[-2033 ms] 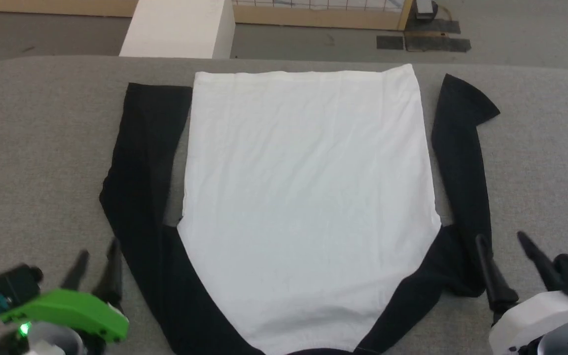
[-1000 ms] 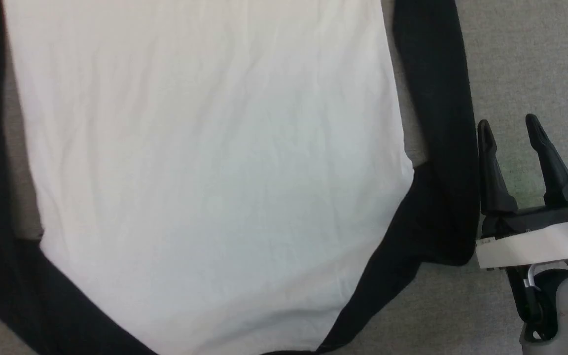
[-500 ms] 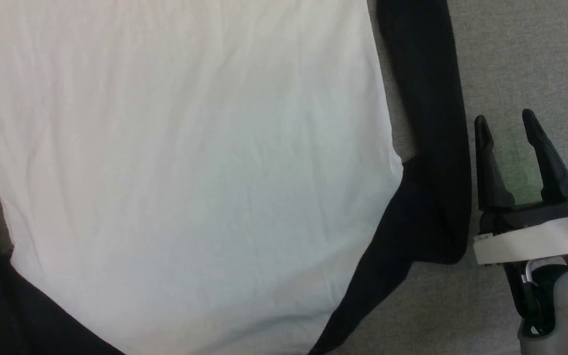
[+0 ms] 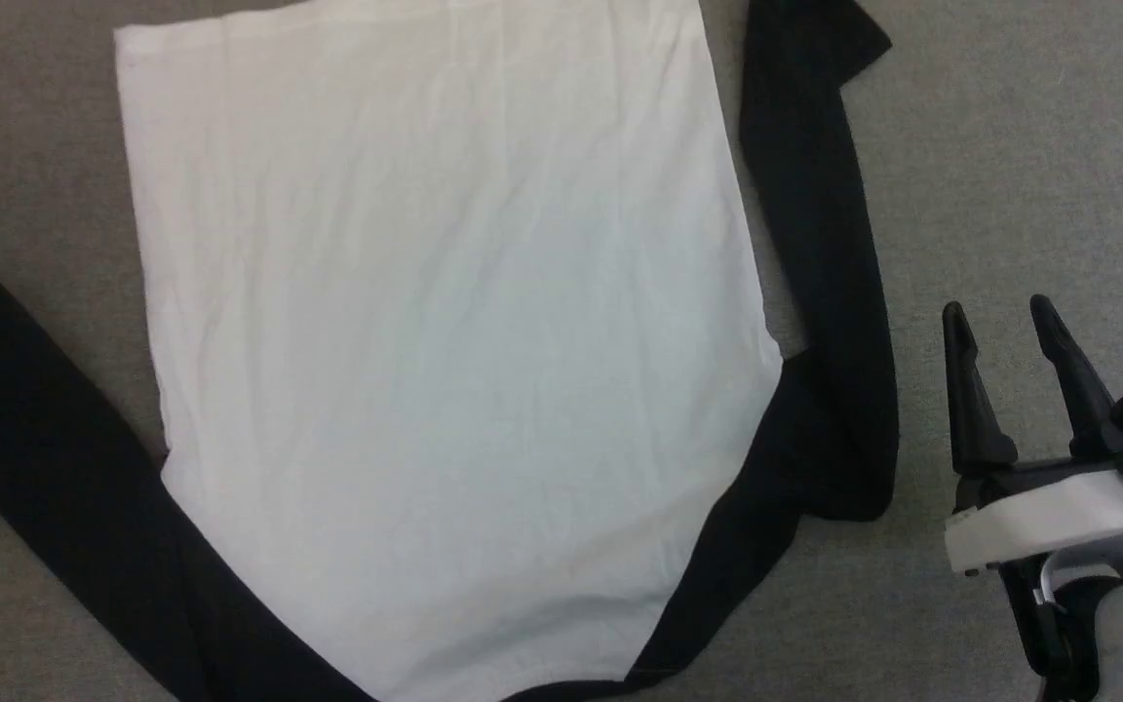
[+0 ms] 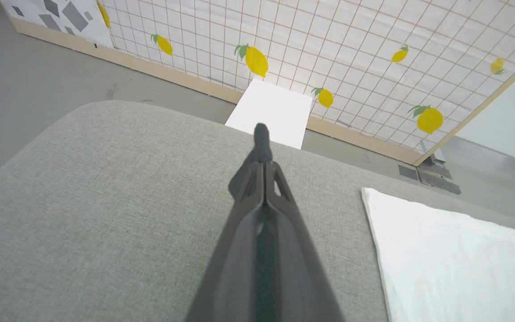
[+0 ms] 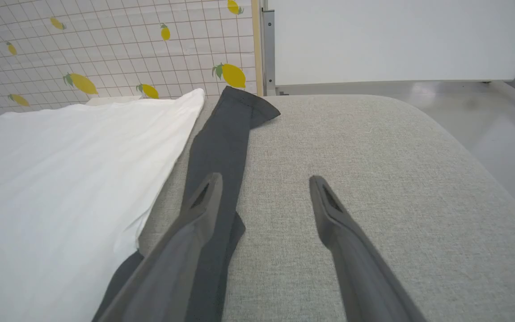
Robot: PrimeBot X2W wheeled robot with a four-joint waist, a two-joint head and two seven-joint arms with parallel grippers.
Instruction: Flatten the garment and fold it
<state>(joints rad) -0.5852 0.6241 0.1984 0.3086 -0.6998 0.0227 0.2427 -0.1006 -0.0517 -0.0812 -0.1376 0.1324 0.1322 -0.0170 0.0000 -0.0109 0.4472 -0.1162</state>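
You are losing the near edge of the garment [image 4: 445,341] at the bottom of the head view, so its neck is not showing. The left sleeve [image 4: 25,409] is running off the left edge before its cuff. Neither claw is touching the surface.

The garment is lying spread flat on the grey fabric counter [image 4: 1010,146], with its white body in the middle and its hem far. The right sleeve [image 4: 815,244] is lying along the body's right edge. Beyond the counter's rounded far edge, a grey floor [image 5: 38,76] is running to a gridded wall [image 5: 351,40] printed with lemons. A white box [image 5: 271,112] is standing against that wall.

The right claw [image 4: 997,307] is hanging wide open and gripping nothing, its fingers pointing far, just right of the right sleeve. The left claw [image 5: 263,134] is pointing far with its fingers pressed together and the left sleeve's cuff end between them. It is sitting over bare counter left of the body's far left corner.
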